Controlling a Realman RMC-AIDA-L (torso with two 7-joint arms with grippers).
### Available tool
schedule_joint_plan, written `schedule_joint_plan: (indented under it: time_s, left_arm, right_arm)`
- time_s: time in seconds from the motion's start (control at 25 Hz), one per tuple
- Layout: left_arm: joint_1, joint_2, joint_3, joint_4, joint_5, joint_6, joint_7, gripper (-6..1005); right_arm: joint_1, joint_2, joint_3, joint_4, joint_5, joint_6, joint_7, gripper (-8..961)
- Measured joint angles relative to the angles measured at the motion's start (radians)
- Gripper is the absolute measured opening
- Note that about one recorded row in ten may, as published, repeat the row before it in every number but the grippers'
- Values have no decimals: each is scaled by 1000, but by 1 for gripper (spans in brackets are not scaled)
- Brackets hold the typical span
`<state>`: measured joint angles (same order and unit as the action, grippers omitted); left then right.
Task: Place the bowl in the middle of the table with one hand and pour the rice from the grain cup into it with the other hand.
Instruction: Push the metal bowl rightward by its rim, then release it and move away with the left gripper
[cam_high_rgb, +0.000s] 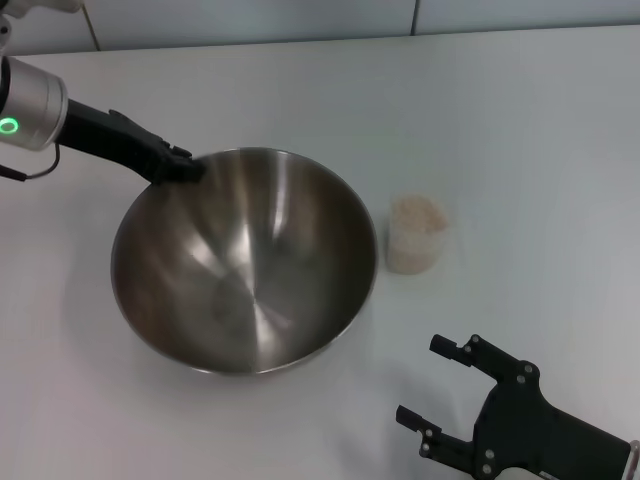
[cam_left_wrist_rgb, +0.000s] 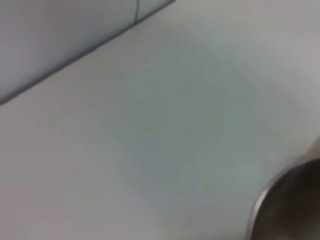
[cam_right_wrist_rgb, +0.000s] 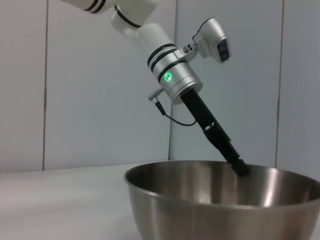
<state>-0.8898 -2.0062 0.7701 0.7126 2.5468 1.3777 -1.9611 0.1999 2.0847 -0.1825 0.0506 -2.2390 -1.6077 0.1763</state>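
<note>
The steel bowl stands upright on the white table, a little left of its middle. My left gripper reaches in from the left and is shut on the bowl's far-left rim; the right wrist view shows the left gripper pinching the rim of the bowl. The left wrist view catches only an edge of the bowl. The grain cup, filled with rice, stands just right of the bowl, apart from it. My right gripper hovers open near the front edge, in front of the cup.
A tiled wall runs along the table's far side. Bare tabletop lies to the right of the cup and behind the bowl.
</note>
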Motion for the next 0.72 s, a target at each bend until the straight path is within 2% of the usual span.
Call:
schedule_joint_plan:
  time_s: [0.08, 0.2, 0.32, 0.4, 0.44, 0.52, 0.56, 0.64, 0.72]
  left_arm:
    - [1, -1, 0, 27, -1, 8, 0, 73]
    - [1, -2, 0, 73, -7, 33, 0, 222]
    - [27, -20, -11, 249, -34, 135, -1, 390]
    - [88, -42, -11, 436, -107, 219, 11, 529]
    - [110, -47, -10, 493, -138, 235, 18, 568]
    - [221, -62, 9, 681, -267, 262, 54, 647]
    - [271, -64, 22, 731, -334, 251, 76, 687]
    - [426, -66, 70, 834, -508, 201, 150, 766]
    - [594, -65, 127, 880, -699, 125, 258, 774]
  right_arm:
    - [-1, 0, 0, 0, 0, 0, 0, 773]
    - [-1, 0, 0, 0, 0, 0, 0, 773]
    - [0, 0, 0, 0, 0, 0, 0, 772]
    - [1, 0, 1, 0, 0, 0, 0, 772]
    - [1, 0, 2, 0, 1, 1, 0, 772]
    - [3, 0, 8, 0, 1, 3, 0, 772]
    - [5, 0, 11, 1, 1, 3, 0, 772]
    - [6, 0, 15, 1, 1, 3, 4, 772]
    - [4, -1, 21, 2, 1, 3, 5, 772]
